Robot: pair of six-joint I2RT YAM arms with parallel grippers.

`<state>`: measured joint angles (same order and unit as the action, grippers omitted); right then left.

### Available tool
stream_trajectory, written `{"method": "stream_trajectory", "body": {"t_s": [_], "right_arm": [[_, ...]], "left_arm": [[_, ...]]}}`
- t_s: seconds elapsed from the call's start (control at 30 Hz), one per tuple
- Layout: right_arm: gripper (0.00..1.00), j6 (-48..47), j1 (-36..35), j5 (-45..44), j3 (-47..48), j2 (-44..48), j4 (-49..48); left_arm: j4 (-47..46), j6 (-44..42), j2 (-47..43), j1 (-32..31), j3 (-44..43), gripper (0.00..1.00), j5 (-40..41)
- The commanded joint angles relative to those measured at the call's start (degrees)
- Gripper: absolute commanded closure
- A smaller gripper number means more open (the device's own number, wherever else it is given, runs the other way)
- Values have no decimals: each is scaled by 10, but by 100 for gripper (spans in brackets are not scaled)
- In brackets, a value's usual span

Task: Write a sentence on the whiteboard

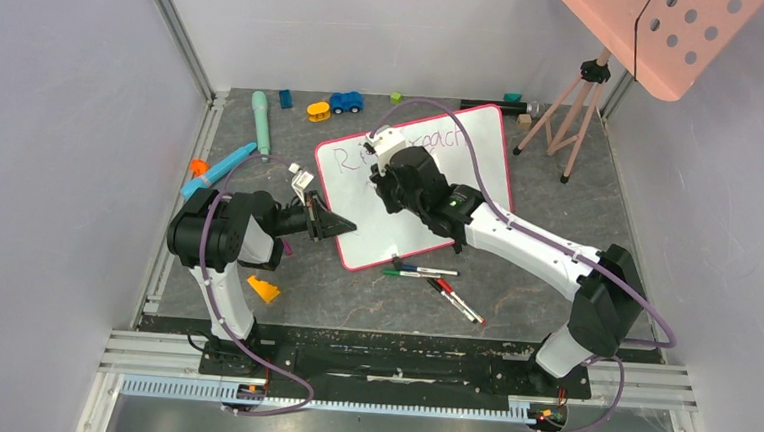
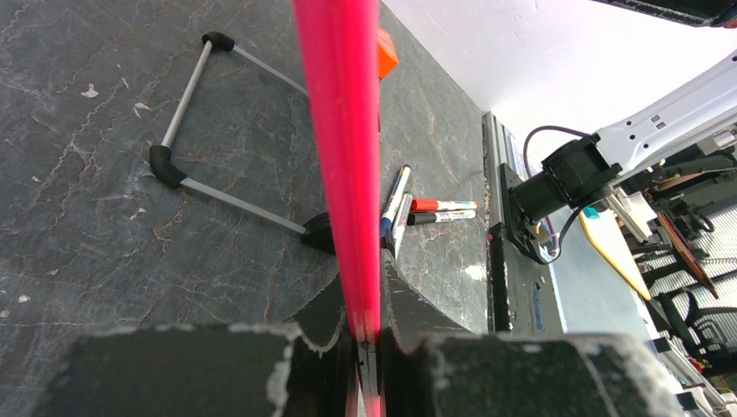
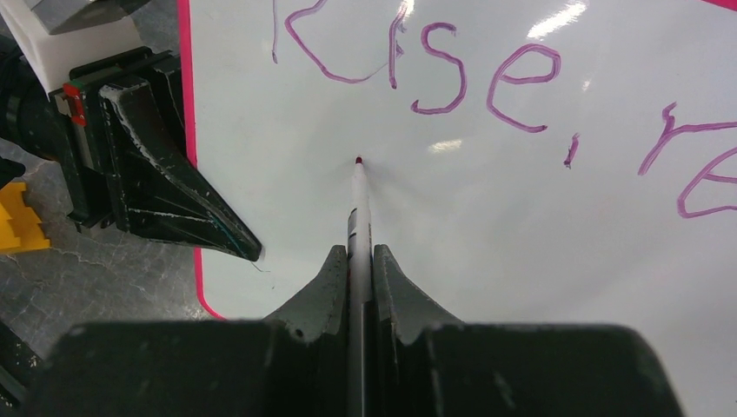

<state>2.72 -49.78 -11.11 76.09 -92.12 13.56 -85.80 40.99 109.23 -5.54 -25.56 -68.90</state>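
The whiteboard (image 1: 387, 231) lies tilted on the table, white with a pink-red rim. The sentence (image 1: 443, 140) shows one purplish line, "Rise, re" in the right wrist view (image 3: 434, 74); my right arm hides its middle from above. My left gripper (image 1: 342, 226) is shut on the board's left rim, which runs as a pink bar (image 2: 343, 156) between the jaws (image 2: 369, 287). My right gripper (image 1: 380, 179) is shut on a thin marker (image 3: 358, 208), jaws (image 3: 359, 252) tight around it. The marker's red tip rests on bare board just below "Rise".
Loose markers (image 1: 420, 271) (image 1: 458, 301) lie in front of the board, also in the left wrist view (image 2: 395, 204). A yellow block (image 1: 263, 289), blue pen (image 1: 219, 169), teal tube (image 1: 261, 118) and toy car (image 1: 345, 102) lie left and behind. A tripod (image 1: 570, 107) carries a salmon perforated panel (image 1: 660, 33).
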Motion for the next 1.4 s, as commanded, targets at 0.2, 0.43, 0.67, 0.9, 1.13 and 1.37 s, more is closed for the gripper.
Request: {"method": "stream_trajectory", "body": {"t_s": [0.2, 0.43, 0.67, 0.9, 1.13, 1.37], "right_arm": [[100, 5, -2, -5, -5, 12, 11], [100, 18, -2, 9, -50, 33, 15], [100, 20, -2, 16, -68, 38, 18], [100, 19, -2, 20, -64, 33, 19], [100, 10, -3, 9, -43, 23, 21], [100, -4, -2, -6, -11, 6, 23]], "left_arm": [[-34, -59, 5, -10, -4, 93, -39], [-34, -59, 5, -11, -2, 93, -38], [-34, -59, 5, -11, -1, 93, -39], [-34, -60, 4, -11, -2, 93, -39], [-34, -61, 3, -12, -1, 93, -39], [-34, -62, 2, -11, -1, 93, -40]]}}
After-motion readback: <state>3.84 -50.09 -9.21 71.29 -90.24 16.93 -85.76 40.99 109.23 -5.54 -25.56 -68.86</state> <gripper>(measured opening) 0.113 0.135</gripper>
